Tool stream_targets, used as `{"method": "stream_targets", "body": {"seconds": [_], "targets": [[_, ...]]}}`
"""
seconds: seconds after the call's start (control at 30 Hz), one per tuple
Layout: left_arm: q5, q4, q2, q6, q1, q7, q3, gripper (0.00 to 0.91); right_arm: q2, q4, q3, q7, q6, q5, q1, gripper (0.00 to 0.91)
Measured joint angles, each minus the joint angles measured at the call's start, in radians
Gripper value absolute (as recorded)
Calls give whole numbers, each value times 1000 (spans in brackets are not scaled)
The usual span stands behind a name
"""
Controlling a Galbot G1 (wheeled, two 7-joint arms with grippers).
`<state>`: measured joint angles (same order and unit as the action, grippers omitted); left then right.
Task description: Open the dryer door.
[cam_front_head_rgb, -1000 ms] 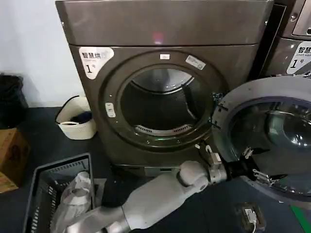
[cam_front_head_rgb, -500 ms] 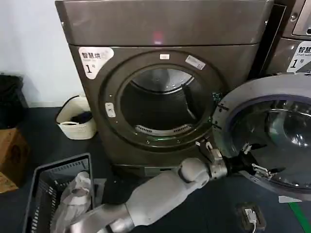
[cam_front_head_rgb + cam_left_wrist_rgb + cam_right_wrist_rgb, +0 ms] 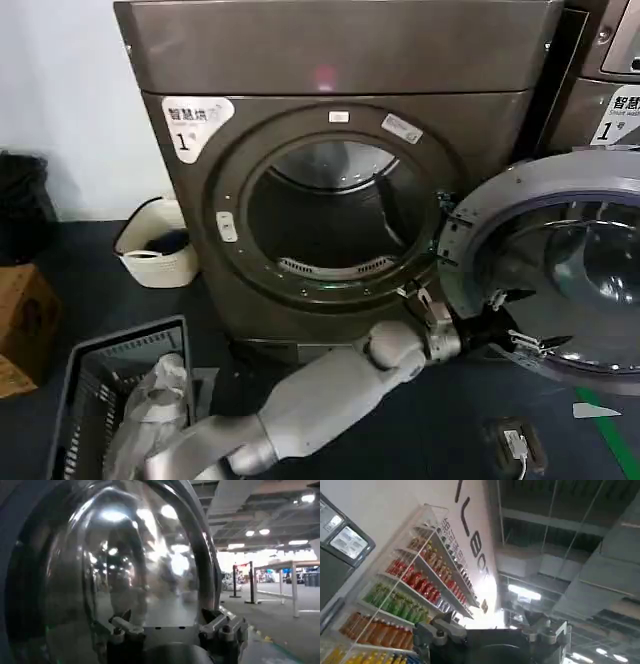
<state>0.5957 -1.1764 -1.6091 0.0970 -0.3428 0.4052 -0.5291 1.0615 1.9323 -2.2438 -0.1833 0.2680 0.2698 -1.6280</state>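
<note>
The bronze-grey dryer (image 3: 340,60) stands with its round drum mouth (image 3: 335,215) uncovered. The dryer door (image 3: 480,215) is swung wide to the right, its grey inner face and bulging glass turned toward me. My left arm reaches across the floor from the lower left. Its left gripper (image 3: 520,325) is open at the door's lower inner rim, fingers spread against the glass bulge and shut on nothing. In the left wrist view the glass of the dryer door (image 3: 125,555) looms just ahead of the open left gripper (image 3: 170,625). The right gripper (image 3: 492,630) is open and points up at shelves and ceiling.
A white basket (image 3: 158,250) with dark clothes sits left of the dryer. A grey crate (image 3: 75,385) holding white cloth is at lower left, beside a cardboard box (image 3: 20,320). A second machine (image 3: 600,90) stands at the right. A small device (image 3: 515,445) lies on the floor.
The door has swung a little further open, rising toward the second machine. My left gripper has moved up and back with it, staying open at the lower rim.
</note>
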Motion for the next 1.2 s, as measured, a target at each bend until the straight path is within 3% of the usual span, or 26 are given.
{"method": "stream_targets", "body": {"seconds": [0.7, 1.2], "targets": [[-34, 28, 0, 12, 6, -21, 4, 907, -6, -4, 0, 1, -1, 0, 0, 907], [10, -47, 0, 44, -5, 1, 3, 907, -10, -1, -4, 0, -3, 1, 0, 907]]}}
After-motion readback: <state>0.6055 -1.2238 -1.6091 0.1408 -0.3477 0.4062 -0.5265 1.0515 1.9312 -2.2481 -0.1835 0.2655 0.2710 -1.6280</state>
